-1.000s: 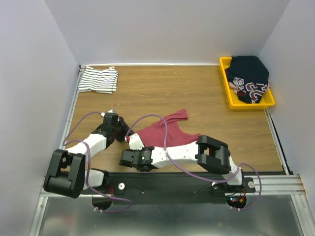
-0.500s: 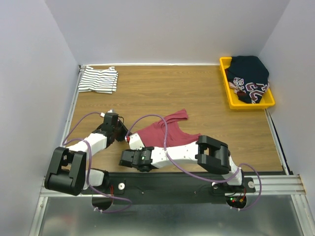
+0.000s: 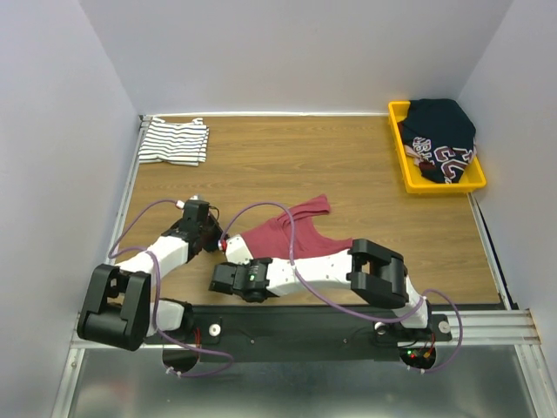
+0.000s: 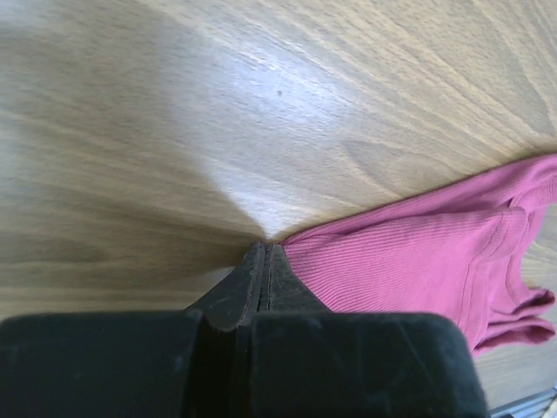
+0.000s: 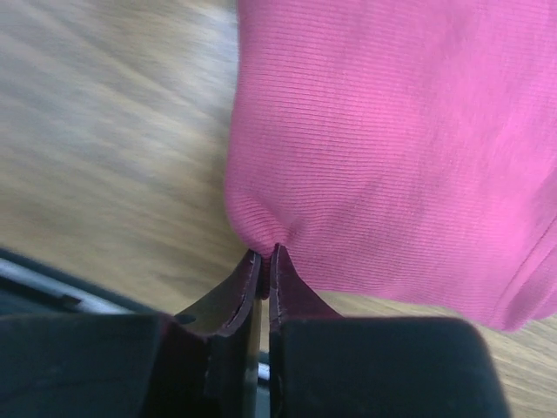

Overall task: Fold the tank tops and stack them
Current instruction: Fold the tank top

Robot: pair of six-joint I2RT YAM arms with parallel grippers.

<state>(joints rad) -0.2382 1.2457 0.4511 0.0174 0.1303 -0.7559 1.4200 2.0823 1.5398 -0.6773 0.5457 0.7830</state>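
The maroon tank top lies flat on the wooden table, just ahead of both arms. My left gripper is at its far left corner. In the left wrist view the jaws are pressed together, and the cloth's corner runs into their tips. My right gripper is at the left hem. Its wrist view shows the jaws pinching a small fold of the maroon cloth. The striped white tank top lies folded at the far left corner of the table.
A yellow bin at the far right holds a dark garment with lettering. White walls close in the table on three sides. A metal rail runs along the near edge behind the arm bases.
Both grippers have closed from open onto the maroon top's left edge. The right wrist and the cloth have barely moved.
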